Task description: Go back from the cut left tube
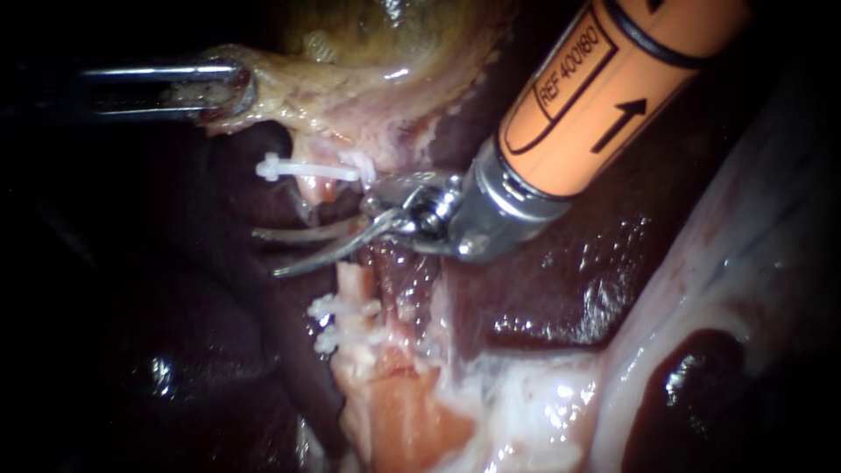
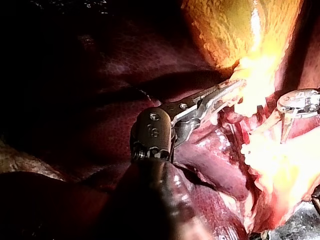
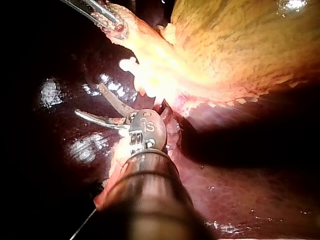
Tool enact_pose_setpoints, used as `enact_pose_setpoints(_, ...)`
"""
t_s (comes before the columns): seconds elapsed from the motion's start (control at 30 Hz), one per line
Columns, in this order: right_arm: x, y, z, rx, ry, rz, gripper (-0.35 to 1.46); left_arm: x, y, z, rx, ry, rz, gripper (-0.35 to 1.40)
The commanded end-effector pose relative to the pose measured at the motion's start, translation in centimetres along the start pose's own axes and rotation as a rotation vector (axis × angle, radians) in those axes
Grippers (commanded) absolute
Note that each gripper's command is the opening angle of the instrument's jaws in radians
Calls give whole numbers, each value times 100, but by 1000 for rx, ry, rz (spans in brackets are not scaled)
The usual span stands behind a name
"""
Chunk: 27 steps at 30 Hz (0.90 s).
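Dark red liver [image 1: 561, 289] fills the background, wet and glinting, with the yellow-green gallbladder [image 1: 368, 35] hanging in at 12 o'clock. From 9 o'clock the left tool [image 1: 229, 88] reaches in level, its jaws clamped on the gallbladder's pale edge. The left wrist view shows the same hold, with the left tool [image 2: 222, 94] closed over bright tissue.

From 1 o'clock the right tool [image 1: 267, 254] comes in on a thick orange shaft. Its two curved blades stand apart, pointing toward 9 o'clock, with nothing between them.

The tube [image 1: 355, 282] is cut through. Its upper stump hangs under the gallbladder, at 12 o'clock from the blades, and carries one white clip [image 1: 307, 168] laid crosswise. Its lower stump rises from pale tissue at 6 o'clock from the blades and carries a cluster of white clips [image 1: 337, 320]. The blades lie in the gap between the stumps, with their tips out over dark liver. Whether they touch either stump cannot be told.

In the right wrist view the right tool [image 3: 90, 100] is spread over the liver, and the left tool [image 3: 107, 17] is well ahead of it, gripping the gallbladder's edge.
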State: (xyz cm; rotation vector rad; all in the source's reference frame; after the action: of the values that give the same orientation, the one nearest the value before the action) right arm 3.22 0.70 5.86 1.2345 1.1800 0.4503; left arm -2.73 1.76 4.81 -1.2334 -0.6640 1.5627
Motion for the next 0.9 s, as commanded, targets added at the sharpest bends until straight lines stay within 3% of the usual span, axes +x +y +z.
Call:
enact_pose_setpoints(0.03,-1,0,0,-19,13,-11,140,0,0,0,0,0,0,-35)
enact_pose_setpoints(0.17,-3,-4,-2,-64,16,-46,141,0,1,0,-1,-1,-6,-35)
enact_pose_setpoints(0.57,-9,-52,-49,-399,-158,-329,145,0,0,-2,-1,-4,-6,-35)
enact_pose_setpoints(0.63,-12,-62,-60,-451,-207,-372,145,0,0,-2,-1,-4,-6,-35)
enact_pose_setpoints(0.73,-19,-75,-75,-516,-266,-412,145,0,0,-2,1,-7,-6,-35)
enact_pose_setpoints(0.9,-29,-92,-99,-574,-297,-482,145,0,0,-2,1,-7,-6,-35)
